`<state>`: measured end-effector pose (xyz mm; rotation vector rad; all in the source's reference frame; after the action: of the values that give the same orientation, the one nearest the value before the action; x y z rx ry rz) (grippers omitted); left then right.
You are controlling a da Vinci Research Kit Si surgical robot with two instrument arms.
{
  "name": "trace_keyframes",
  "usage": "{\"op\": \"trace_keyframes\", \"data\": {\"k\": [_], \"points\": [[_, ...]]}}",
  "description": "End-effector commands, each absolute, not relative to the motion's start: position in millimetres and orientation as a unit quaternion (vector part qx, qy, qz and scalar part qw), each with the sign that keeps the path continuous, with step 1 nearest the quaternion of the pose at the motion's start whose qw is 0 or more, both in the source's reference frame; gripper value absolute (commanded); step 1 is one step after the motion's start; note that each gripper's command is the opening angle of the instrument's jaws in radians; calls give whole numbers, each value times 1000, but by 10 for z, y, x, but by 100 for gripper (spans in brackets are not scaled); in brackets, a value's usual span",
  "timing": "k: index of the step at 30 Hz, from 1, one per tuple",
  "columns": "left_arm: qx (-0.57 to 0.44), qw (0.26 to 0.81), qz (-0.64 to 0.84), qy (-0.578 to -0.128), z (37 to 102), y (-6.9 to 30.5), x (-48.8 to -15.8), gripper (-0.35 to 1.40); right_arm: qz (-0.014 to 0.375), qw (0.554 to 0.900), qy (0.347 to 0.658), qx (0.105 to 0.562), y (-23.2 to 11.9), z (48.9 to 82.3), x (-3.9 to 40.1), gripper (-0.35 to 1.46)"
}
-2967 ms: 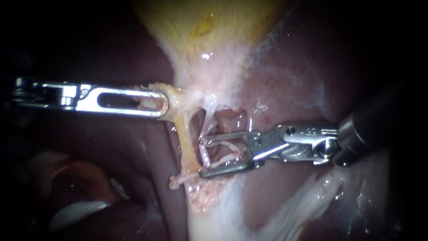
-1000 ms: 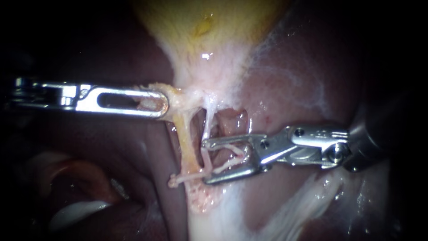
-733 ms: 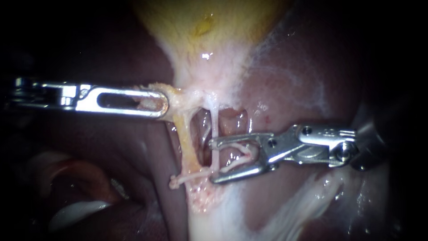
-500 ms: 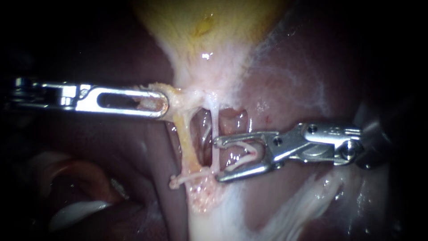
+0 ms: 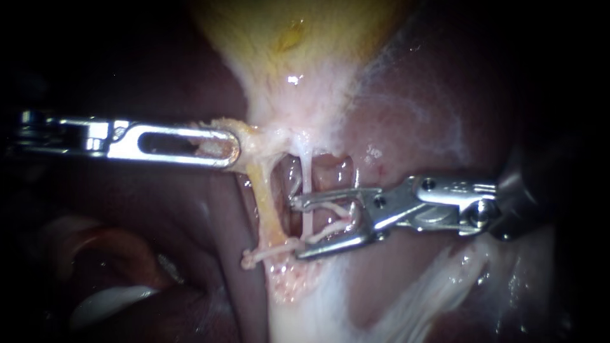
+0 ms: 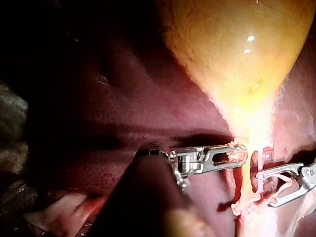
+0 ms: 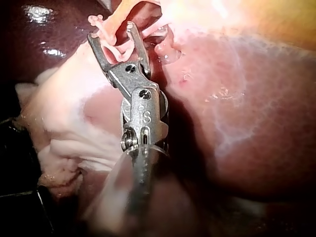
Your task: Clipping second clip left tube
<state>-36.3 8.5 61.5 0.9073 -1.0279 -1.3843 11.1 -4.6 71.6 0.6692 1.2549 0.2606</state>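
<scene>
gallbladder [image 5: 298,38]: a yellow, rounded sac up top, narrowing down to a pale, glistening neck.
liver [image 5: 413,108]: dark red-brown, wet and shiny, lying all around and beneath that neck.
left instrument [image 5: 232,150]: slender steel with long slotted jaws, coming in level from the left. The jaws are clamped hard on a tag of yellowish-white neck tissue [image 5: 253,141], and a bit of it shows through the slot.
left tube [image 5: 270,209]: a yellowish, fatty-looking tube, running taut from the clamped tag down to the pale tissue below.
thin tube [image 5: 307,187]: a fine whitish tube dropping alongside the left tube, with a reddish gap between the two.
right instrument [image 5: 297,228]: steel with forked jaws, reaching in from the right. The jaws stand apart with a clear gap, and look where they are: they straddle the thin tube, while their tips stop just beside the left tube, not around it. Whether either jaw touches the thin tube cannot be told.
white strand [image 5: 337,219]: V-shaped, sitting inside that gap toward the hinge. Clip or tissue, it cannot be told.
white piece [image 5: 254,257]: small and knobby, lying across the foot of the left tube and poking out on the side away from the right instrument, whose lower jaw tip sits just beside it.
</scene>
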Motion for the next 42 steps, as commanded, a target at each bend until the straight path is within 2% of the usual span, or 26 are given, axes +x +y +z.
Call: {"op": "trace_keyframes", "data": {"k": [1, 22, 42], "points": [[385, 562, -588, -436, 615, 85, -363, -35, 119, 750, 575, 305, -48, 719, 114, 46], [385, 562, -588, -436, 614, 84, -365, -35, 104, 744, 578, 318, -63, 723, 160, 45], [385, 562, -588, -436, 614, 84, -366, -35, 108, 745, 566, 336, -69, 725, 175, 44]]}}
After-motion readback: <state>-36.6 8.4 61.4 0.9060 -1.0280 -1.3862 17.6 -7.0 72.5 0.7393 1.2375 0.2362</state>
